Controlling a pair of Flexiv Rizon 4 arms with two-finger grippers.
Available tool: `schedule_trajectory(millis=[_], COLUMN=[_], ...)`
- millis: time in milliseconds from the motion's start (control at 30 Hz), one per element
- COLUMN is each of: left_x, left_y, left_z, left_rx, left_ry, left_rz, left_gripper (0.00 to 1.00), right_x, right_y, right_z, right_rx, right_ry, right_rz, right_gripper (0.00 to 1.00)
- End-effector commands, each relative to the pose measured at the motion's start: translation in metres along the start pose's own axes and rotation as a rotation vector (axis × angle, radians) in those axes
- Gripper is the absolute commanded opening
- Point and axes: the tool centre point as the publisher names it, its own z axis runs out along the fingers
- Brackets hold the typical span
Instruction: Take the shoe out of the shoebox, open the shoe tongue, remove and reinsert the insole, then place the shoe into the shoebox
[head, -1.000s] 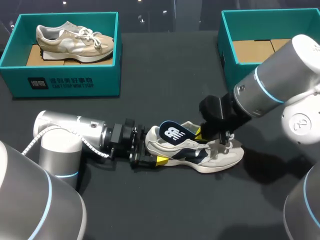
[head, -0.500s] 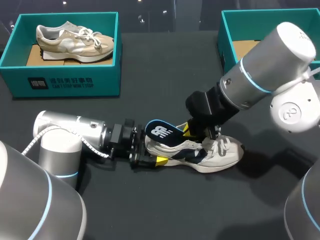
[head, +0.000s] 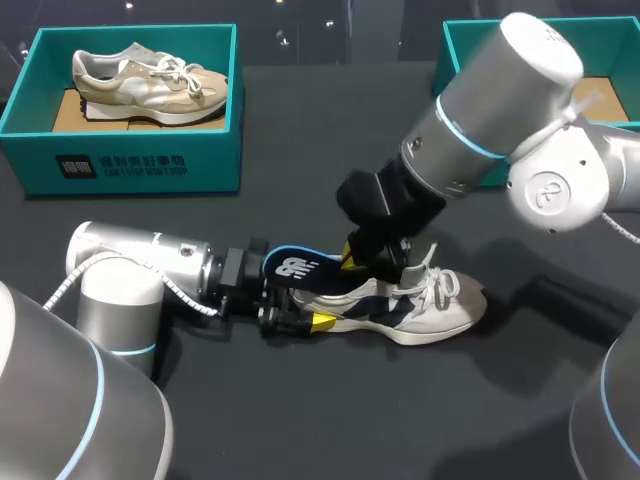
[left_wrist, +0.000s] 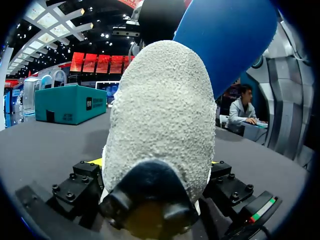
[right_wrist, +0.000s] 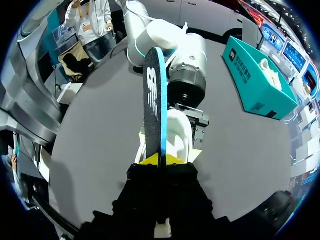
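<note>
The shoe (head: 440, 318), a white and navy sneaker, sits on its sole near the middle of the dark tabletop (head: 330, 150), with its toe toward my right side and its heel toward my left. My left tool (head: 300, 305) is clenched on the shoe at the heel, one finger on each side. In the left wrist view the rough white heel fills the space between the fingers, and a sliver of yellow tip shows on either side. My left arm lies low and level along the tabletop behind it. My right tool (right_wrist: 162, 160) is grasping the insole (right_wrist: 154, 95). In the right wrist view the insole stands on edge, pinched between the two yellow tips, dark on one face and blue on the other. In the head view the insole hangs above the heel end of the shoe, running from my right tool back over my left tool with its dark face up. I cannot tell whether any of it is still inside the shoe. My right arm comes in from the right and covers the middle of the shoe. The white laces (head: 437, 285) lie loose over the forefoot. Well apart, at the far left of the tabletop, the teal left shoebox (head: 140, 165) holds a beige shoe (head: 140, 85). At the far right stands the right shoebox (head: 460, 35), also teal, with brown cardboard inside, partly hidden by my right arm.
</note>
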Motion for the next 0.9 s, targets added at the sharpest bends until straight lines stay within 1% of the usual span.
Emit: schedule_trajectory(millis=[33, 100, 167, 233, 333, 400, 433, 633, 767, 900], left_x=[-0.001, -0.001, -0.001, -0.001, -0.001, -0.001, -0.001, -0.001, -0.001, -0.001], left_y=[0.0, 0.0, 0.0, 0.0, 0.0, 0.0, 0.0, 0.0, 0.0, 0.0], left_z=[0.001, 0.001, 0.001, 0.001, 0.001, 0.001, 0.001, 0.001, 0.001, 0.001], left_rx=[0.0, 0.0, 0.0, 0.0, 0.0, 0.0, 0.0, 0.0, 0.0, 0.0], left_ry=[-0.001, -0.001, -0.001, -0.001, -0.001, -0.001, -0.001, -0.001, -0.001, -0.001], left_rz=[0.0, 0.0, 0.0, 0.0, 0.0, 0.0, 0.0, 0.0, 0.0, 0.0], left_gripper=[0.0, 0.0, 0.0, 0.0, 0.0, 0.0, 0.0, 0.0, 0.0, 0.0], right_x=[-0.005, -0.007, -0.008, -0.009, -0.011, -0.012, -0.012, -0.013, -0.011, -0.006], right_y=[0.006, 0.005, 0.004, 0.004, 0.004, 0.004, 0.004, 0.007, 0.011, 0.014], right_z=[0.004, 0.004, 0.005, 0.006, 0.007, 0.007, 0.007, 0.005, 0.005, 0.005], right_rx=[0.003, -0.005, -0.02, -0.035, -0.055, -0.062, -0.067, -0.083, -0.06, -0.054], right_ry=[0.034, 0.059, 0.084, 0.11, 0.143, 0.162, 0.17, 0.218, 0.248, 0.261], right_rz=[0.033, 0.061, 0.085, 0.1, 0.111, 0.122, 0.124, 0.14, 0.179, 0.209], right_gripper=[0.22, 0.19, 0.2, 0.29, 0.32, 0.41, 0.42, 0.4, 0.4, 0.41])
